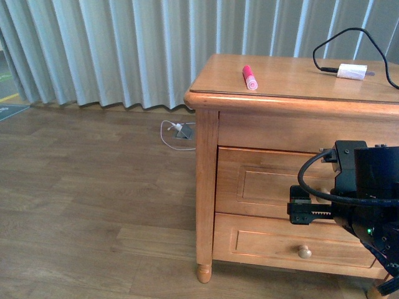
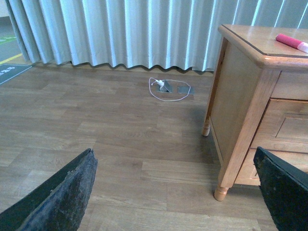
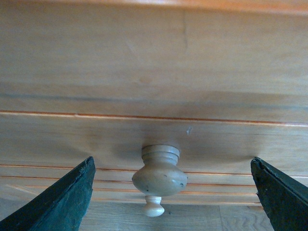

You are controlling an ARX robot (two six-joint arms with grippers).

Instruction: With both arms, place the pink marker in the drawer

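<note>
Wood-floored room, curtained: pink marker (image 1: 250,77) is lying on cabinet top (image 1: 293,84); right gripper (image 3: 172,160) is gaping wide, facing shut drawer (image 1: 262,180) knob (image 3: 160,175), untouching; left gripper (image 2: 174,151) is hanging spread, empty.

One pink marker (image 1: 250,77) and one white charger plug with black cable (image 1: 352,71) are counted on top of one wooden cabinet (image 1: 206,156). Two drawers are seen in its front: an upper drawer (image 1: 262,180) and a lower drawer (image 1: 268,240). Two round knobs are shown in the right wrist view, a near knob (image 3: 160,173) and a far knob (image 3: 154,206). Two turned feet (image 2: 221,193) and two floor plates (image 2: 166,86) are counted in the left wrist view. One robot arm (image 1: 368,199) is seen in the front view.
</note>
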